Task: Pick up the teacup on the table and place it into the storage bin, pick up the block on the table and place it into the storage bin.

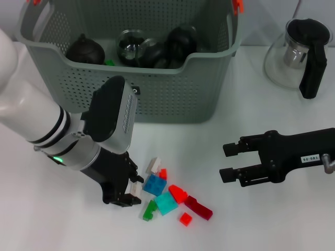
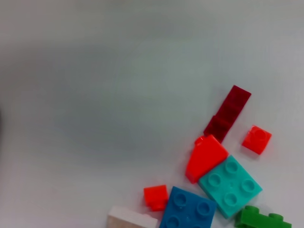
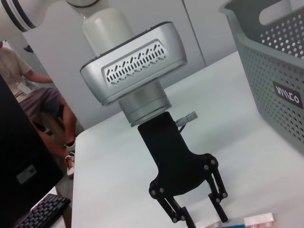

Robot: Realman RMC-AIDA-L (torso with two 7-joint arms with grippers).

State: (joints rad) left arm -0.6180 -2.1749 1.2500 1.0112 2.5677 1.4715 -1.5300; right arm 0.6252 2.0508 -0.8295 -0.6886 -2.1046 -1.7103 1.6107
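Several loose blocks lie on the white table in front of the storage bin: a blue block, a teal one, a red wedge, a dark red bar and a green piece. My left gripper hangs at the left edge of the pile, open, with a small white block at its fingertips. The right wrist view shows the left gripper with fingers spread. My right gripper hovers open to the right of the pile. No teacup shows on the table.
The bin holds dark rounded vessels and a clear glass one. A glass pitcher with a black handle stands at the back right. The left wrist view shows the teal block and red wedge on bare table.
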